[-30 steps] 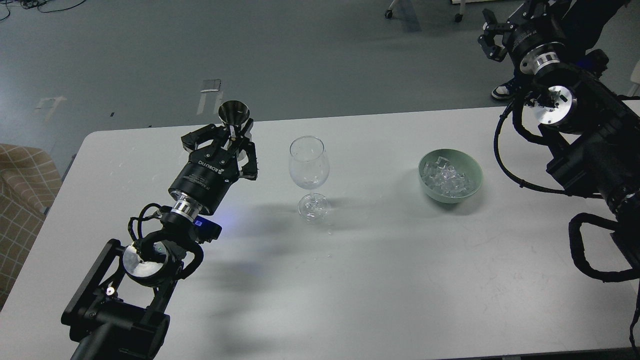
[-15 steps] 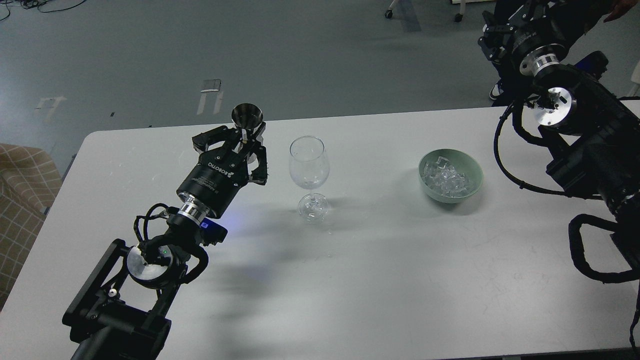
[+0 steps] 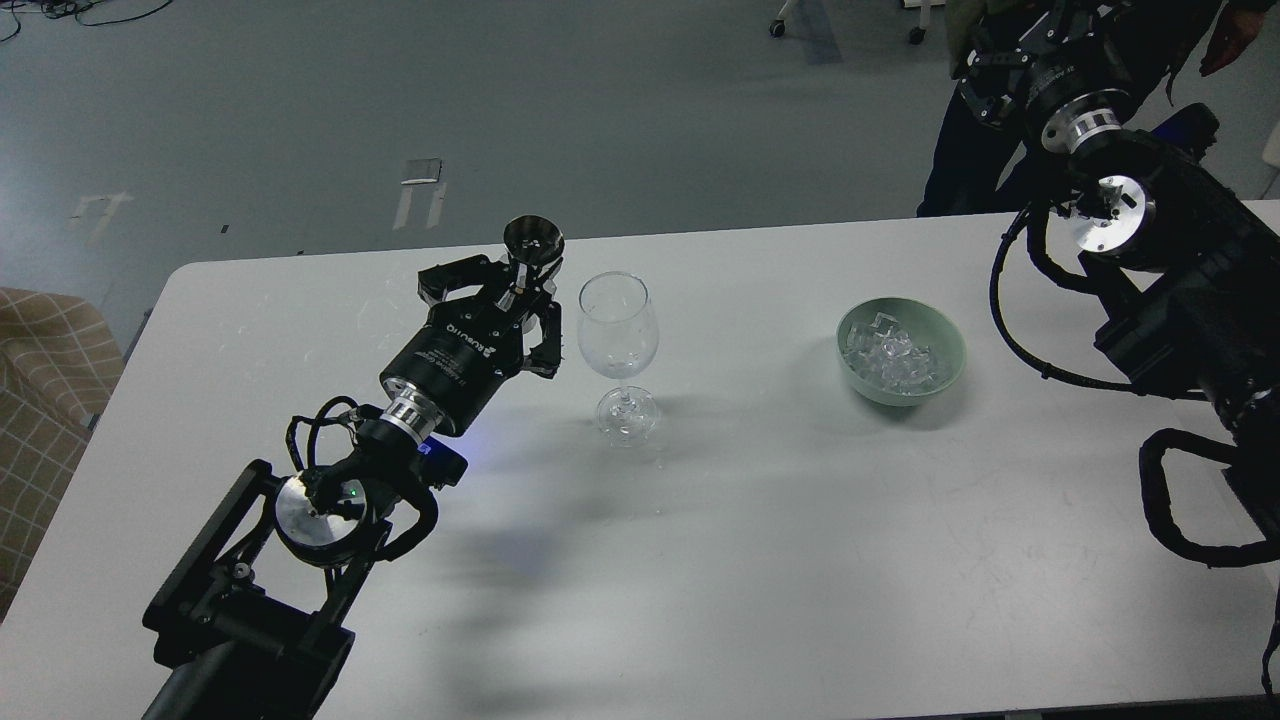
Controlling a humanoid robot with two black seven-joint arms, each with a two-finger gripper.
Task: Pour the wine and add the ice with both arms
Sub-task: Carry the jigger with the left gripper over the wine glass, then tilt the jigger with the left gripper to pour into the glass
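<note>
Now, L hand point(image 3: 515, 300) is clamped on a small metal cup point(image 3: 532, 240), just beside the glass point(image 3: 618, 325) on the surface point(image 3: 700, 560); wine not visible inside. Tip slowly w/ lip over the rim. Ice point(image 3: 893, 358) sits in the bowl point(image 3: 948, 345); R hand point(image 3: 985, 75) far off, can't tell its grip.

The table point(image 3: 700, 560) is plain white with faint scuffs. The bowl point(image 3: 945, 345) is pale green, and the ice point(image 3: 890, 358) in it clear and glassy. The wine glass point(image 3: 618, 335) is colourless. Both arms are black with silver joint caps; the left claw point(image 3: 515, 290) carries a dark metal cup point(image 3: 532, 240). The floor point(image 3: 500, 100) is grey-green. A chair point(image 3: 45, 400) has tan-and-cream checks.
</note>
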